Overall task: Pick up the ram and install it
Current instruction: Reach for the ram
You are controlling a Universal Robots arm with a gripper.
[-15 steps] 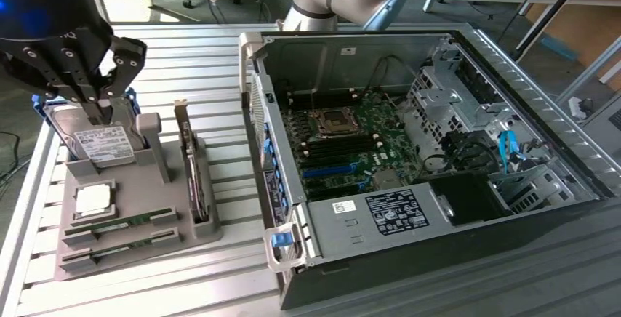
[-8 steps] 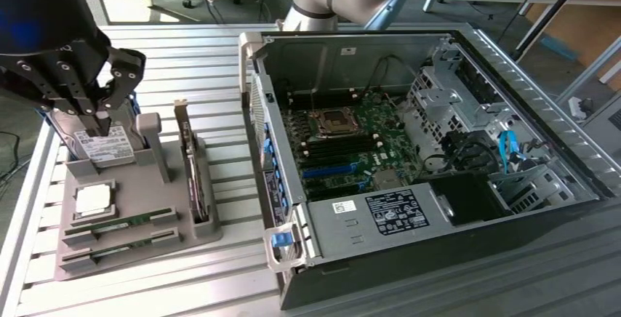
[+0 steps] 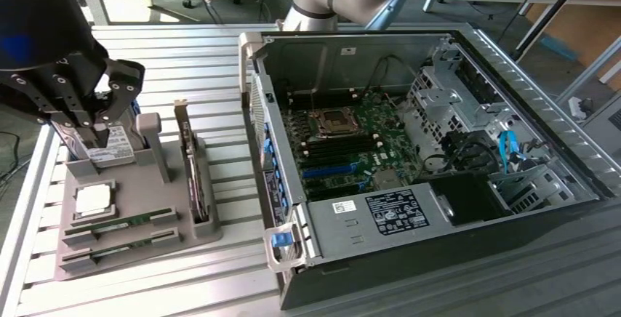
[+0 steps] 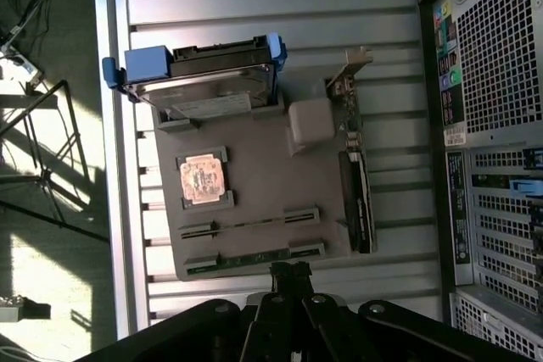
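Open air stands above the two ram sticks point(image 3: 124, 222) in the gray holder point(image 3: 136, 193), hemmed by an upright expansion card point(image 3: 197, 179) on the exterior view's right, a standing hard drive point(image 3: 113, 147) beyond, and the computer case's wall point(image 3: 250, 77) close by.

No text is legible. Printed labels, all unreadable: a large dark label point(image 3: 393, 215) on the power supply point(image 3: 328, 228) inside the computer case point(image 3: 529, 77); a small white sticker point(image 3: 342, 206) just beside it; a white label point(image 4: 208, 106) on the hard drive point(image 4: 204, 72) outside the case; coloured stickers point(image 4: 447, 57) on the case's rear edge
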